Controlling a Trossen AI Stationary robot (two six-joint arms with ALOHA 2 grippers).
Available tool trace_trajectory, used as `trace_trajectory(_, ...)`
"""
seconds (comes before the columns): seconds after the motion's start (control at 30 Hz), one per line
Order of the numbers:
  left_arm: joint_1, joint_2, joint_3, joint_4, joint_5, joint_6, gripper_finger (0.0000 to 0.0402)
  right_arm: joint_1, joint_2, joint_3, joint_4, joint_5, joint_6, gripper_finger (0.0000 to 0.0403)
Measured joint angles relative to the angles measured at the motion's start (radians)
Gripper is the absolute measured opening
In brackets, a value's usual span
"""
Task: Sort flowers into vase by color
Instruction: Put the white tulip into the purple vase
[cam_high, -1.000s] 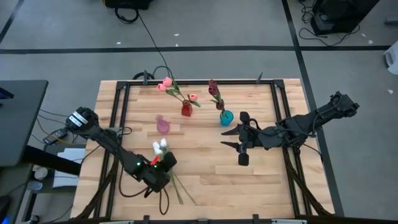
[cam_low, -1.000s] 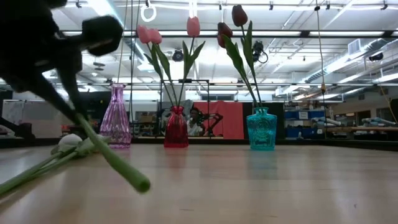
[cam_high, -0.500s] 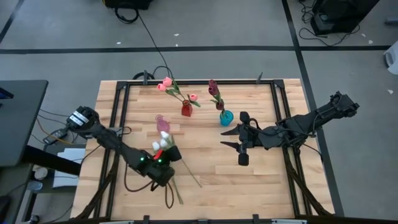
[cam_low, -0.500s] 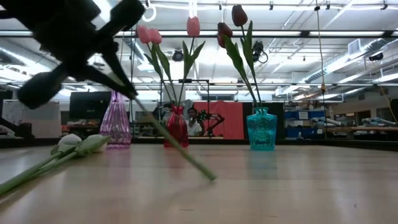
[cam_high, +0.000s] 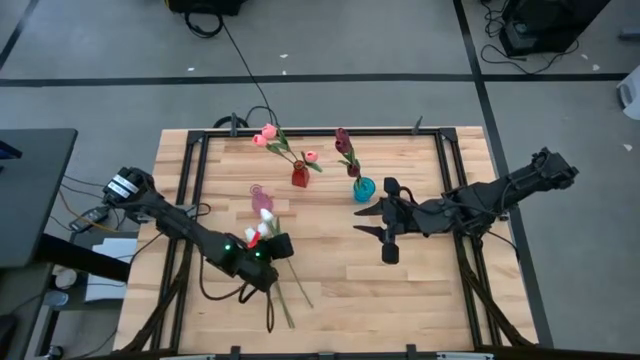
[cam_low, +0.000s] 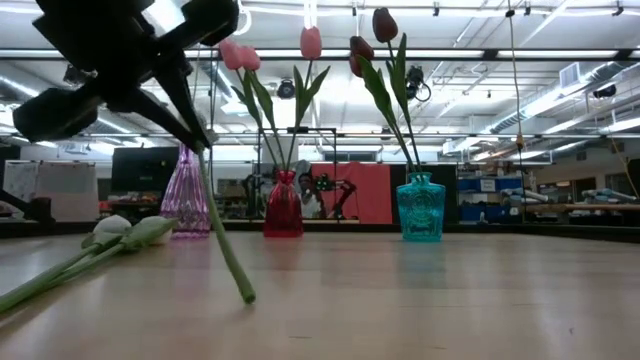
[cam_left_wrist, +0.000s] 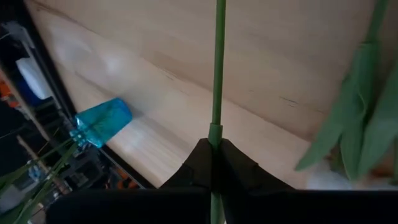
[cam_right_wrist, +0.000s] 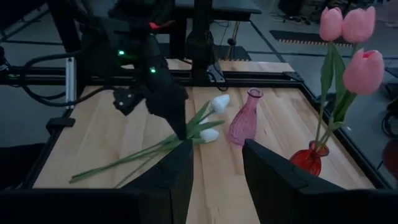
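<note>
The left gripper's (cam_high: 268, 243) jaws were clamped on a white tulip's stem (cam_low: 222, 240) just near the pink vase (cam_high: 262, 203), two white tulips (cam_right_wrist: 210, 118) lying beside it. Right of that vase, the right gripper's (cam_high: 385, 221) jaws stood half-open, empty. The long stem might swing, toppling the vase. No writing was readable.

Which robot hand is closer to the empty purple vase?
The left one. The left gripper hangs just in front of the purple vase, shut on a white tulip. The right gripper waits, open, farther off by the blue vase.
</note>
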Motion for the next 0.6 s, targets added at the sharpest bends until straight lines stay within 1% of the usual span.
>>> trace_trajectory(0.13, 0.001, 0.0, 0.035, -0.079, 0.018, -0.004, 0.0012, -0.03, 0.0, 0.0, -0.002, -0.05, 0.034, 0.0149)
trace_trajectory(0.23, 0.007, 0.006, 0.036, -0.094, 0.055, 0.001, 0.0012, -0.042, 0.007, 0.0, -0.002, -0.076, 0.045, 0.0149)
trace_trajectory(0.37, -0.002, 0.053, 0.036, -0.1, 0.051, 0.129, 0.0011, -0.043, 0.028, 0.0, -0.001, -0.094, 0.045, 0.0149)
trace_trajectory(0.47, -0.002, 0.082, 0.037, -0.063, 0.04, 0.18, 0.0014, -0.045, 0.044, 0.0, 0.0, -0.12, 0.045, 0.0149)
trace_trajectory(0.6, 0.014, 0.099, 0.036, -0.004, 0.018, 0.24, 0.0019, -0.048, 0.054, 0.0, 0.005, -0.13, 0.044, 0.0149)
